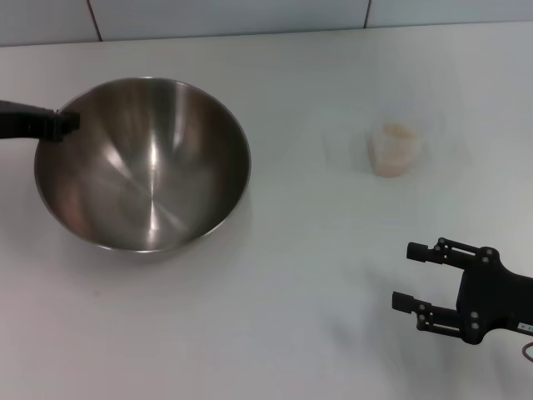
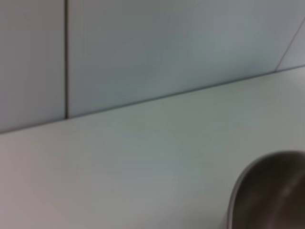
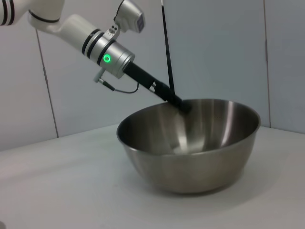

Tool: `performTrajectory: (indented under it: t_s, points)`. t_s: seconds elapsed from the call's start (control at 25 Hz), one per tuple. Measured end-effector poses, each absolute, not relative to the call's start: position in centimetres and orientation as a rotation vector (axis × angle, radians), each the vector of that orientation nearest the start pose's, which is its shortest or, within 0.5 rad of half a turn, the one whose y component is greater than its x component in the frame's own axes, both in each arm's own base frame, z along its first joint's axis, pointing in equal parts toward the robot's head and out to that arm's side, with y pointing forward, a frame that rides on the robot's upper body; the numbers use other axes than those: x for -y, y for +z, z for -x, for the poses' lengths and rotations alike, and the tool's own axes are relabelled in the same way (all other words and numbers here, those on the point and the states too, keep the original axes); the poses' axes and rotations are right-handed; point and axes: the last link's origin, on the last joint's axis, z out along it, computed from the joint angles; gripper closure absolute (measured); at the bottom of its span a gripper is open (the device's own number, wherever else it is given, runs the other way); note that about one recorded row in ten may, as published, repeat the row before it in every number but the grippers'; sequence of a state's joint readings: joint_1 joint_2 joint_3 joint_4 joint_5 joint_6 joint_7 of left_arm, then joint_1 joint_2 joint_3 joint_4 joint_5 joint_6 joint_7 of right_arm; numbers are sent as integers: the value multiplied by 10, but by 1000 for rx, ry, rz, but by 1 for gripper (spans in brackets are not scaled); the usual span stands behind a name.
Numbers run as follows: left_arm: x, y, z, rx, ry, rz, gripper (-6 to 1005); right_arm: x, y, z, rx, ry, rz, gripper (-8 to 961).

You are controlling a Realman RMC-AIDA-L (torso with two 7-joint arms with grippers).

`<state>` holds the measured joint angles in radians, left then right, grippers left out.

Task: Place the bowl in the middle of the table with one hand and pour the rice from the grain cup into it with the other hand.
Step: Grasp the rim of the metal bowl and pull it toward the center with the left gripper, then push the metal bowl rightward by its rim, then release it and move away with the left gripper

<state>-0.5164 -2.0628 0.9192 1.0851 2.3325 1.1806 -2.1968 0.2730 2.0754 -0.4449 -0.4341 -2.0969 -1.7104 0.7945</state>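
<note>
Stainless-steel round mixing bowl [image 1: 143, 163] sits left of the centre of the plain white table [image 1: 275, 292], gripped at its far-left rim by the black left gripper [image 1: 62, 122], a hold suited to dragging it toward the middle. Small clear plastic grain cup [image 1: 395, 148], holding cream rice [image 1: 396, 133], stands well apart on the right. Black right gripper [image 1: 420, 276] hovers near it, prongs wide, apparently ready to take the cup.

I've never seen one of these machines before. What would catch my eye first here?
The big shiny steel bowl on the left of the white table, with the left gripper clamped on its rim. Farther right stands a small clear cup with pale rice inside. The right gripper hovers open near the front right, holding nothing.
</note>
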Motion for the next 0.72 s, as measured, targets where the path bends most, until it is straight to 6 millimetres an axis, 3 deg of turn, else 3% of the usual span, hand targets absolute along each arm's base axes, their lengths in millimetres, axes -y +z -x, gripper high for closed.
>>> performTrajectory:
  t_s: [0.2,0.28,0.48,0.72]
  points:
    - [-397,57,251,1047,-184,2310,958,-216,-16,-336,-429,793,2601,230]
    - [-405,54,229,1031,-231,2357,958,-216,-16,-336,-427,793,2601,230]
    - [-413,46,206,1013,-266,2408,959,-216,-16,-337,-427,792,2600,230]
    - [-419,31,192,1008,-256,2458,954,-215,-16,-337,-428,792,2600,230]
